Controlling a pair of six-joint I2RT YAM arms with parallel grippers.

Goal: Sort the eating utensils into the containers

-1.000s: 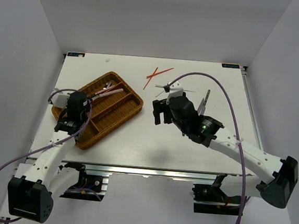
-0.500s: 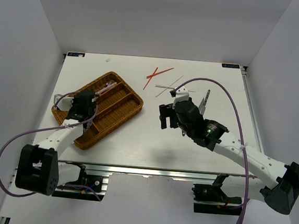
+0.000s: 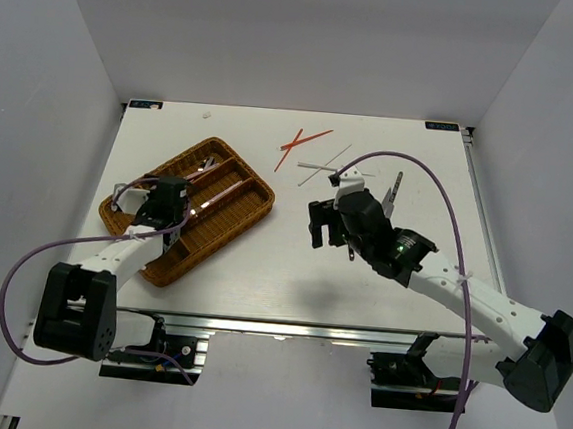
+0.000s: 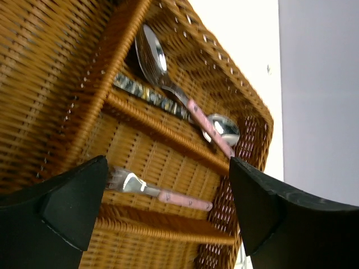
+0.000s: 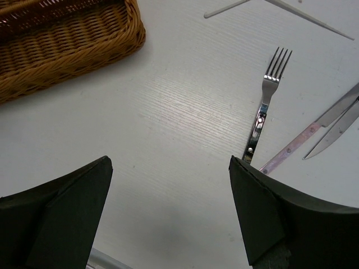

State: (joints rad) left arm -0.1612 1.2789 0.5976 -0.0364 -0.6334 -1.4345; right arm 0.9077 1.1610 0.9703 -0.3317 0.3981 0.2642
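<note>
A pink-handled fork (image 4: 162,194) lies loose in the middle compartment of the brown wicker tray (image 4: 67,67). My left gripper (image 4: 168,207) hangs open just over it, one finger on each side. Two spoons (image 4: 168,84) rest in the adjoining compartment. In the top view the left gripper (image 3: 173,198) is over the tray (image 3: 261,210). My right gripper (image 3: 319,223) is open above bare table, right of the tray. Ahead of it lie a fork (image 5: 268,89) and two knives (image 5: 328,122). Silver-white chopsticks (image 3: 324,167) and crossed red chopsticks (image 3: 303,143) lie farther back.
The tray's corner (image 5: 84,39) shows at the upper left of the right wrist view. White walls close in the table on three sides. The right arm's purple cable (image 3: 438,203) arcs over the loose cutlery at the right.
My left gripper has opened and let the fork go into the tray's middle compartment. The right gripper has shifted slightly toward the near right and stayed open.
</note>
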